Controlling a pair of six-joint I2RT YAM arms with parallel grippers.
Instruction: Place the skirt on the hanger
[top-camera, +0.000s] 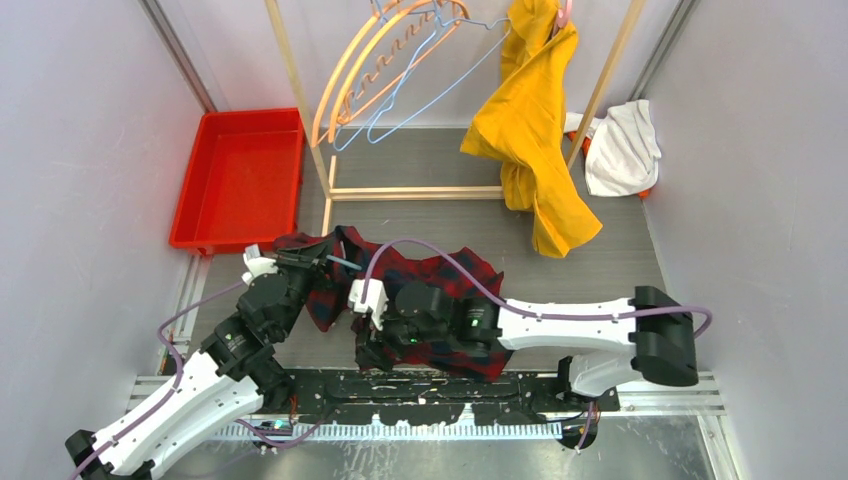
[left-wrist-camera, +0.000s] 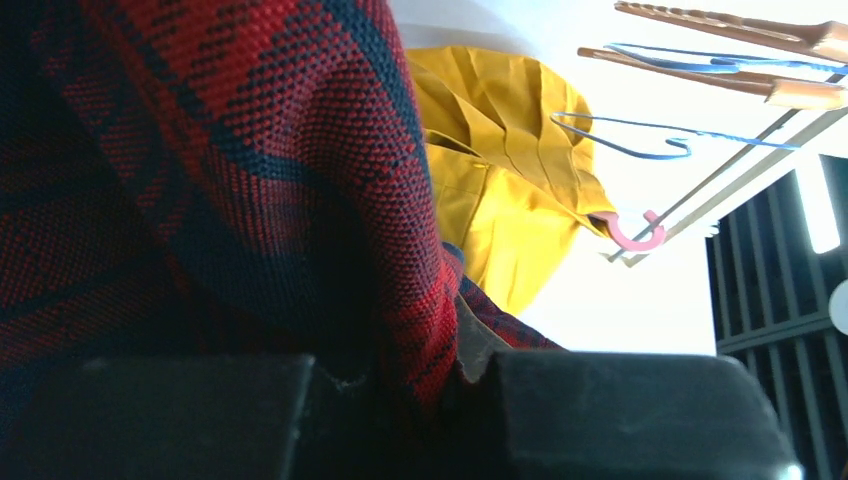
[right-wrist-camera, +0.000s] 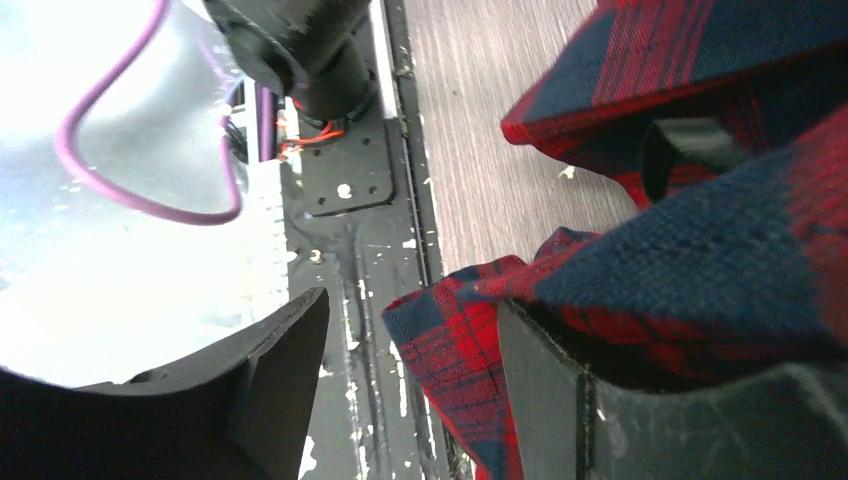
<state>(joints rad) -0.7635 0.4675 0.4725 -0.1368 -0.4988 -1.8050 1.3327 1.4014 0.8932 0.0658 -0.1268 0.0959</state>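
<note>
Skirt (top-camera: 440, 272) long axis left-right | left hand (left-wrist-camera: 400, 385) pinching skirt | right hand (right-wrist-camera: 410, 335) parted

Left claw (left-wrist-camera: 405, 400) pinched on skirt (left-wrist-camera: 250, 200), right claw (right-wrist-camera: 410, 330) fingers spread, both arms stretched low, wrists close together

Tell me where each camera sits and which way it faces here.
Top external: high behind the robot, looking down at left gripper, right gripper, skirt, hangers.
Left wrist: looks up past its fingers, pinching the skirt, toward the hangers.
Right wrist: looks toward the table's near edge; its parted fingers show.
Shared: all three show the skirt.
</note>
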